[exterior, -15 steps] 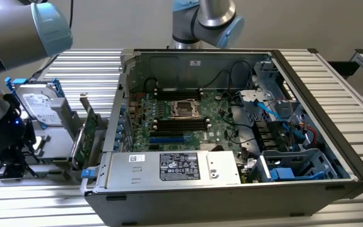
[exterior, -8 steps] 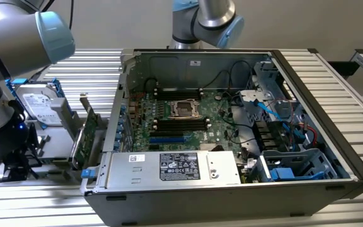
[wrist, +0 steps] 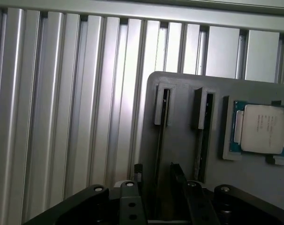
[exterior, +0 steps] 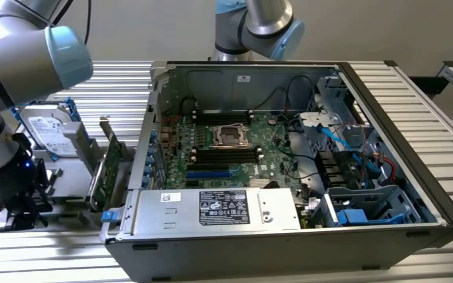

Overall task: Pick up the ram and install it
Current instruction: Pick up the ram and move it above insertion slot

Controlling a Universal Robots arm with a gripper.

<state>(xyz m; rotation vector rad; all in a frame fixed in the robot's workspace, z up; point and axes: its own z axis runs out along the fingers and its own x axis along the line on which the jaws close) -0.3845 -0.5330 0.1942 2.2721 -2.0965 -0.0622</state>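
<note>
A: Where's the end effector (wrist: 157,171)?
B: Low over the gray holder (wrist: 254,187). That's on the exterior view's left, near the big PC box (exterior: 235,79).
A: Open or closed?
B: Open. Its two fingers (wrist: 138,172) are apart & hold nothing. One slot of the holder runs btw them.
A: & the ram (wrist: 161,140)?
B: I think it's the thin dark strip standing on its edge in that slot, right btw the fingers. It's seen edge-on, so I can't be 100% sure. Can't tell if the fingers touch it.
A: What else is on the holder?
B: A 2nd slot (wrist: 205,136) just beside the 1st. Next to that, a square chip (wrist: 262,129) w/ a shiny lid lies flat.
A: What's under it all?
B: A ribbed metal surface (wrist: 62,117).
A: & the PC box?
B: Its side is open. There's a green board (exterior: 278,150) inside w/ long black slots. Can't tell if any ram sits in them.
A: Other stuff?
B: A silver hard drive (exterior: 47,131) w/ blue rails & a tall green card (exterior: 113,156) stand btw the arm (exterior: 6,71) & the box.
</note>
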